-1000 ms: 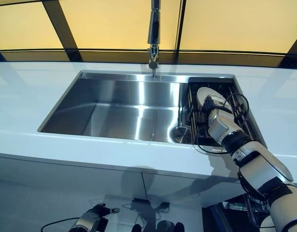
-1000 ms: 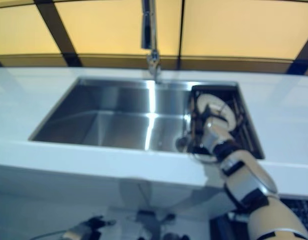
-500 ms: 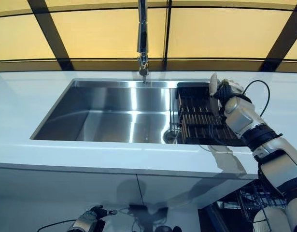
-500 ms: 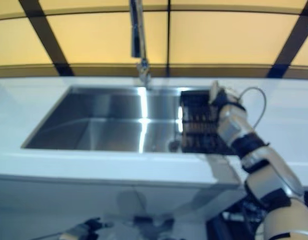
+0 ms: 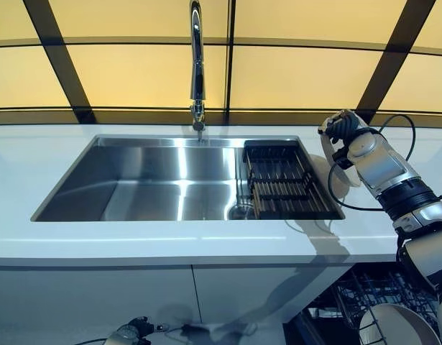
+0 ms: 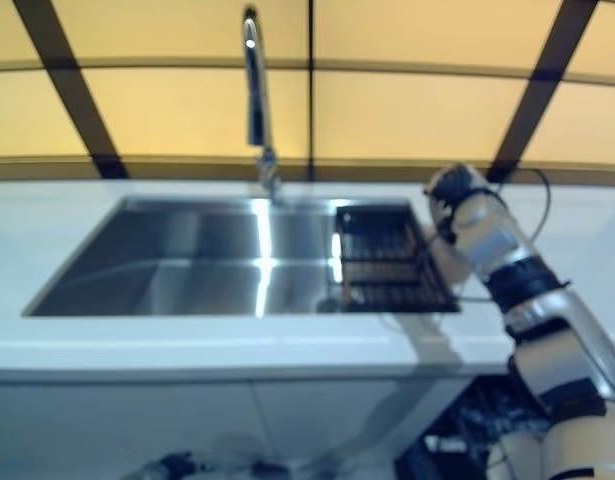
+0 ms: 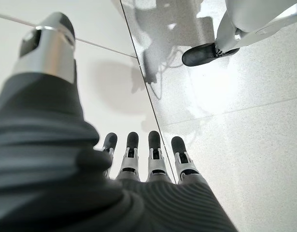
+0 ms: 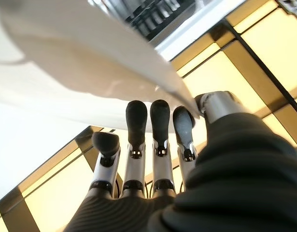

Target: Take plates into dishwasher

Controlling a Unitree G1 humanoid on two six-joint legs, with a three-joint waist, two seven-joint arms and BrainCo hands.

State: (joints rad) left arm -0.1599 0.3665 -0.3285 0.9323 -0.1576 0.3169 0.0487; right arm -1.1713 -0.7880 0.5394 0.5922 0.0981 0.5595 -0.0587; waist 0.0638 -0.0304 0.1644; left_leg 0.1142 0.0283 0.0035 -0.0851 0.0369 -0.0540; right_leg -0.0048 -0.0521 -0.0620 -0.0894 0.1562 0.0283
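Right wrist view: your right hand (image 8: 153,145) is pinching the white plate (image 8: 85,72), fingers (image 8: 136,121) and thumb clamped on its rim.
Plate: you are holding it over the bench (image 5: 393,194), just right of the sink rack (image 5: 282,183).
Next: you are aiming for the dishwasher rack (image 5: 379,309) below; keep the plate edge-on.
Left hand (image 7: 148,159): you are hanging it low, fingers straight, empty.

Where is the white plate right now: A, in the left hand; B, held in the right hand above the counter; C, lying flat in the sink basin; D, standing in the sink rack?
B: the right hand pinches the white plate over the counter, and the sink rack holds nothing.
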